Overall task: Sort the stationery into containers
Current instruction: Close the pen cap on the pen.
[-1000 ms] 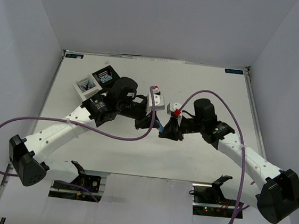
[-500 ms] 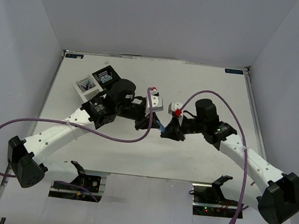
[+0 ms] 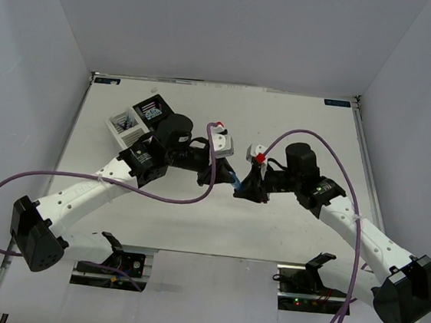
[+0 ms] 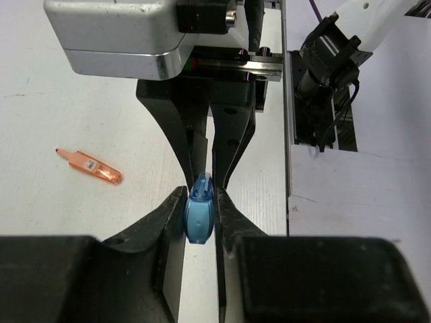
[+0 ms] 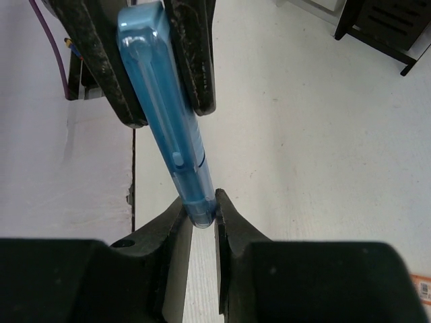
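Desk: Change, top view?
Operator: The joined grippers have barely moved. I see the blue highlighter (image 3: 234,182) bridged between left gripper (image 3: 223,179) and right gripper (image 3: 242,187), over the table (image 3: 296,131) centre, well apart from the containers (image 3: 131,119). Handover unfinished, I judge.
Desk: Left wrist?
Operator: Jaws pinch one end. An orange highlighter (image 4: 91,168) lies loose.
Desk: Right wrist?
Operator: Jaws pinch the other end. Both arms reach inward to meet.
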